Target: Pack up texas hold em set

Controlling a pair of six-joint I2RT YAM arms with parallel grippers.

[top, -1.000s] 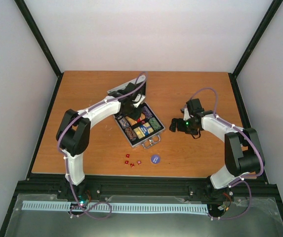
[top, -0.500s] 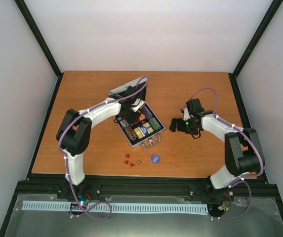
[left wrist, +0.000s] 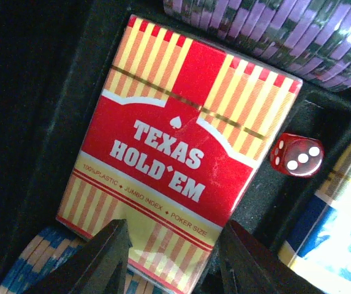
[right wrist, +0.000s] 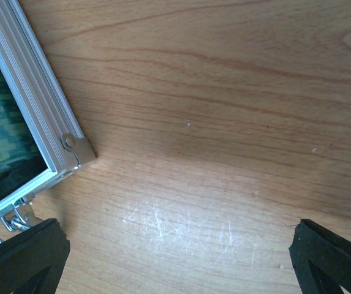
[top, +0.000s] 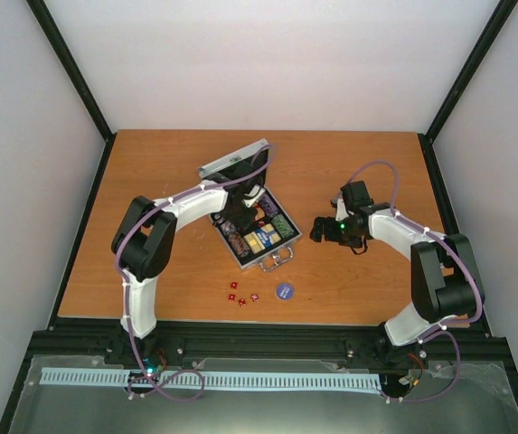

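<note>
The silver case point(top: 287, 240) lies open mid-table with its lid point(top: 232, 160) raised behind it. Chip stacks point(top: 257, 239) fill its slots. My left gripper point(top: 250, 203) reaches into the case's back part. In the left wrist view it point(left wrist: 175, 260) is open, its fingers point(left wrist: 105, 257) over the lower end of the red-orange card box point(left wrist: 175, 141), which lies flat in the black lining. One red die point(left wrist: 296, 155) sits beside the box. Four red dice point(top: 240, 295) and the blue-purple disc point(top: 284, 290) lie on the table. My right gripper point(top: 323, 230) is open and empty, just right of the case.
In the right wrist view the case's corner point(right wrist: 71, 147) and a latch point(right wrist: 7, 220) sit at the left, over bare wood between the wide-open gripper point(right wrist: 178, 260). Purple chips point(left wrist: 273, 24) and blue chips point(left wrist: 31, 260) flank the card box. Black frame rails edge the table.
My left arm's elbow has swung right and its wrist has settled lower into the case. The right arm, dice and disc have not moved.
</note>
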